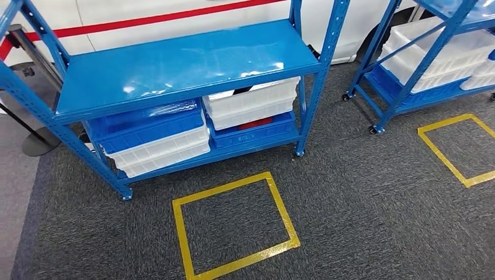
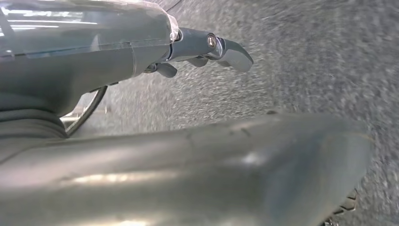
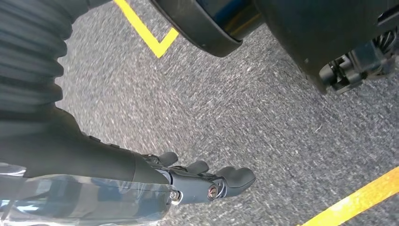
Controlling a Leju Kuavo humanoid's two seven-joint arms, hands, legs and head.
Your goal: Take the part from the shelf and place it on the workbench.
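Hanging over grey carpet (image 3: 263, 117), left hand (image 2: 207, 49) and right hand (image 3: 207, 181) hold nothing, fingers loosely extended; blue metal shelf (image 1: 175, 70) ahead with white plastic bins (image 1: 251, 105).

The left hand (image 2: 207, 49) hangs low over the carpeted floor in the left wrist view; its dark fingers (image 2: 235, 54) reach forward, slightly curled and apart, holding nothing; a thick grey part of the robot's body lies long across the near foreground, blurred by closeness; the ribbed grey cover sits behind the hand at the wrist. The right hand (image 3: 207, 181) hangs likewise above the floor in the right wrist view; its fingers (image 3: 235, 178) stretch out side by side with small gaps, lightly bent, with nothing in them; the ribbed cover of that wrist runs behind the hand.
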